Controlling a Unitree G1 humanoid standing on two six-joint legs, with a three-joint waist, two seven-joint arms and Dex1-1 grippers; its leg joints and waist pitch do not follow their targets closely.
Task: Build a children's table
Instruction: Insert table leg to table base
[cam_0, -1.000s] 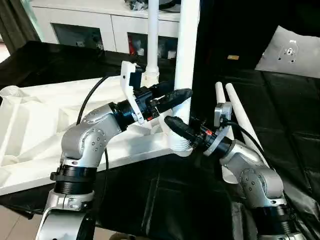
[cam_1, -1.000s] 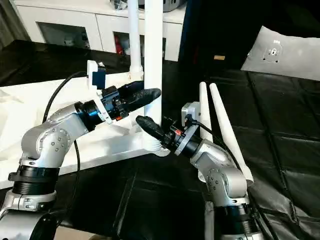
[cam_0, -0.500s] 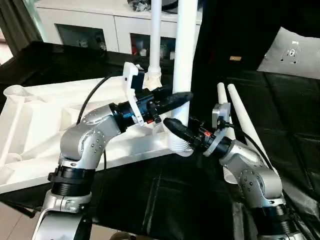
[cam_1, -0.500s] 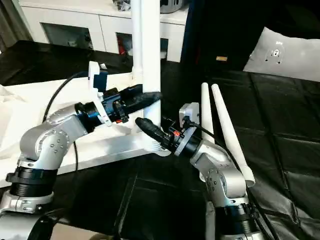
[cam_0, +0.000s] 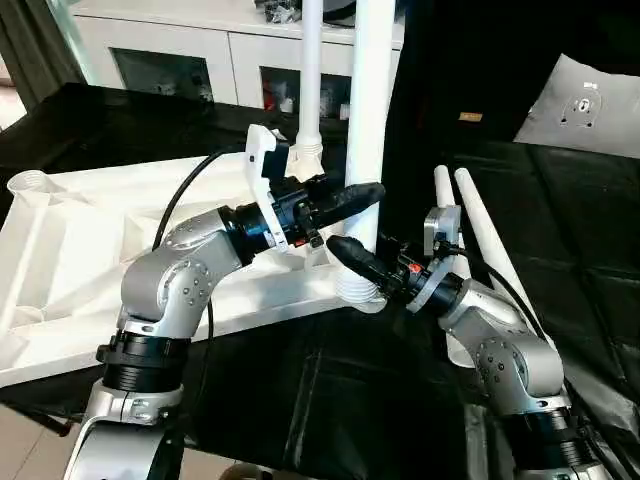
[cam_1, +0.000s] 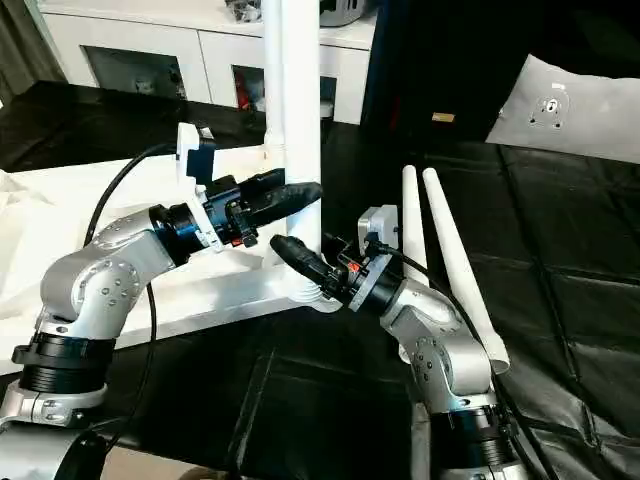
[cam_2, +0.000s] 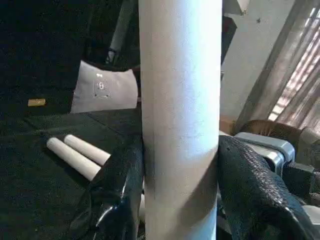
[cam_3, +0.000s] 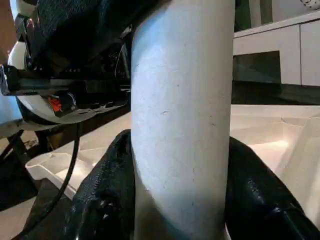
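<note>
The left gripper (cam_0: 362, 193) has just clamped the upright leg (cam_0: 371, 120) above the right gripper (cam_0: 345, 250), also clamped; the leg is steadied in the tabletop's (cam_0: 70, 250) corner socket.

A black quilted cover (cam_0: 560, 250) lay over the bench across the lower and right part of the frame; a white cabinet (cam_0: 200, 50) with dark glass-fronted shelves stood along the top left; a grey cushion (cam_0: 585, 105) sat at the upper right; a dark curtain (cam_0: 30, 50) hung at the far left edge.
</note>
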